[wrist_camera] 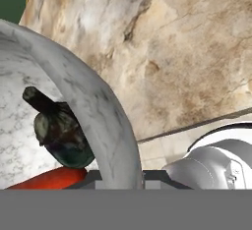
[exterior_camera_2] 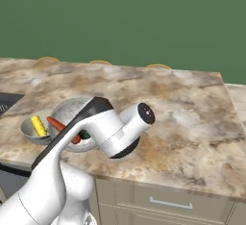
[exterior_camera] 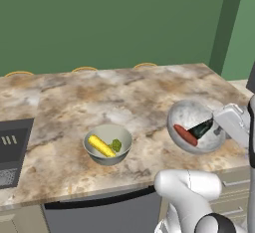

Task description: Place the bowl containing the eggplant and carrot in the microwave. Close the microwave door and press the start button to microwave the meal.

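Observation:
The marbled grey bowl (exterior_camera: 191,115) hangs tilted over the counter's right front, its opening turned toward the left base camera. Inside lie the dark eggplant (exterior_camera: 201,128) and the orange-red carrot (exterior_camera: 185,135). My gripper (exterior_camera: 217,124) is shut on the bowl's right rim. In the hand view the rim (wrist_camera: 106,111) runs down between the fingers, with the eggplant (wrist_camera: 61,131) and carrot (wrist_camera: 51,178) to its left. From the right base view my arm covers most of the bowl (exterior_camera_2: 69,108); the carrot (exterior_camera_2: 56,123) peeks out. The microwave and its door are out of view.
A second bowl (exterior_camera: 107,150) with a yellow corn cob (exterior_camera: 101,146) and something green stands on the counter left of the held bowl. A dark appliance panel (exterior_camera: 12,152) sits at the counter's left edge. Drawers (exterior_camera_2: 168,202) run below the counter front.

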You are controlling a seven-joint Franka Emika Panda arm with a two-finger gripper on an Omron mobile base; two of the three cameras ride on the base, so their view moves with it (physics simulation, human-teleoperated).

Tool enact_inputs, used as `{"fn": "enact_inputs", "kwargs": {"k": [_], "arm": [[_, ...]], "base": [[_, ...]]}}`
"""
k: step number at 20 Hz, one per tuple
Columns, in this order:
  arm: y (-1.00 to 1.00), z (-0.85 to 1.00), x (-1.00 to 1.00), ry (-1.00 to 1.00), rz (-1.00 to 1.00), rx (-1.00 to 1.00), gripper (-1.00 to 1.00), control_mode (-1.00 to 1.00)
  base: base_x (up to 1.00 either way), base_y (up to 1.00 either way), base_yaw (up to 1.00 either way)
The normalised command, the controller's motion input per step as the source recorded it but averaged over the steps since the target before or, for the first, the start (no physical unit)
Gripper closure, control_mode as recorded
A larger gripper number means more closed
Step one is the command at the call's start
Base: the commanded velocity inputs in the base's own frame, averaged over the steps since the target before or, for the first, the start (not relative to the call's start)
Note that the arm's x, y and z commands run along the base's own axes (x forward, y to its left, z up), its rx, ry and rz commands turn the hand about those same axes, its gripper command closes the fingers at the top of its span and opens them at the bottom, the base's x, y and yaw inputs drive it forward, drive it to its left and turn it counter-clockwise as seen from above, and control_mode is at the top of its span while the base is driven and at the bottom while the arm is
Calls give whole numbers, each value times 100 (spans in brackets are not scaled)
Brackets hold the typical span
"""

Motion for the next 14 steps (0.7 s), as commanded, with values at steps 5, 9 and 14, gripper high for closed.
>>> {"fn": "enact_inputs", "kwargs": {"k": [5,9,14], "arm": [[0,32,-6,1,-1,0,100,-100],[0,6,1,0,-1,0,100,100],[0,0,0,0,0,0,100,100]], "base": [[0,0,0],[0,0,0],[-82,0,-1]]}}
